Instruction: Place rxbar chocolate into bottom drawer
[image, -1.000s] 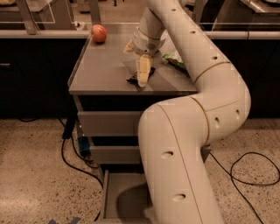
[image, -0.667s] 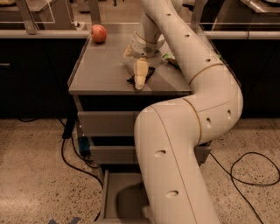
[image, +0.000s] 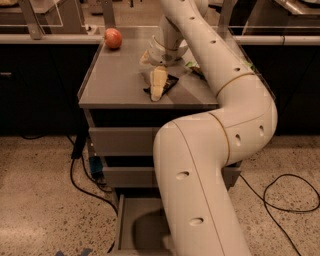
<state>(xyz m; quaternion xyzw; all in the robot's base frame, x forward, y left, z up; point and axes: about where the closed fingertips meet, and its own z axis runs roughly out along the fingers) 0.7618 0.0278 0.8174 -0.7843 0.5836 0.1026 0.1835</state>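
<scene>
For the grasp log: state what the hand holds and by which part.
Cannot be told. The hand is down over the middle of the rxbar chocolate, which lies on the cabinet top; a grip does not show.

Setting: robot test lab, kitchen-style. Evidence: speckled terrazzo floor (image: 35, 210), loose floor cables (image: 287, 175), grey drawer cabinet (image: 122, 141), dark counter units (image: 35, 85). End effector (image: 158, 86) low over tabletop (image: 112, 80).

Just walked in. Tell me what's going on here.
The robot's arm reaches across the cabinet top, with its gripper down at the rxbar chocolate lying there. The bar is not yet in the bottom drawer, which stands pulled open at floor level. An apple sits at the top's far left corner.
</scene>
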